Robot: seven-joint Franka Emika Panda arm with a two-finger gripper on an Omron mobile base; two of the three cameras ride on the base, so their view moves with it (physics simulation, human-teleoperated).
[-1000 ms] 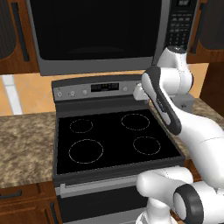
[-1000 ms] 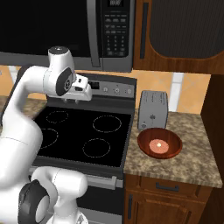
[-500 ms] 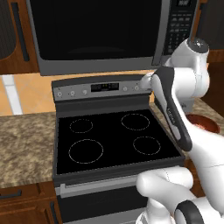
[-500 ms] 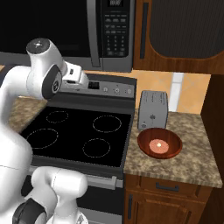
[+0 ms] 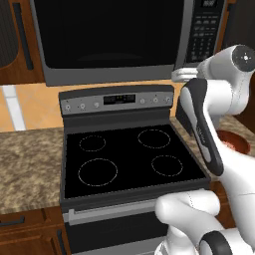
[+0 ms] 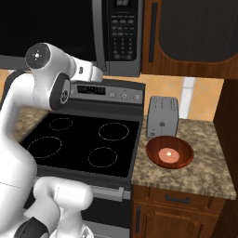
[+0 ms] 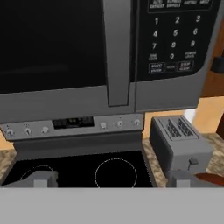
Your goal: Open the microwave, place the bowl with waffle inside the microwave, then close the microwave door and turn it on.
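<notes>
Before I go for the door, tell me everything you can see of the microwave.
The microwave hangs above the stove, a wide box with a grey steel frame. Its door, dark glass with a steel border, is shut; the inside cannot be seen through it. A vertical steel handle runs beside the dark keypad on the right, with number keys and buttons below. A wooden cabinet adjoins its right side. The pincer faces it from below, touching nothing.

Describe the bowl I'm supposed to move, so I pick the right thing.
Start at the black glass-topped stove and go to the speckled stone counter on its right. In front of the small grey toaster sits the shallow glossy reddish-brown bowl, the only round dish there, with a small pale orange waffle inside.
</notes>
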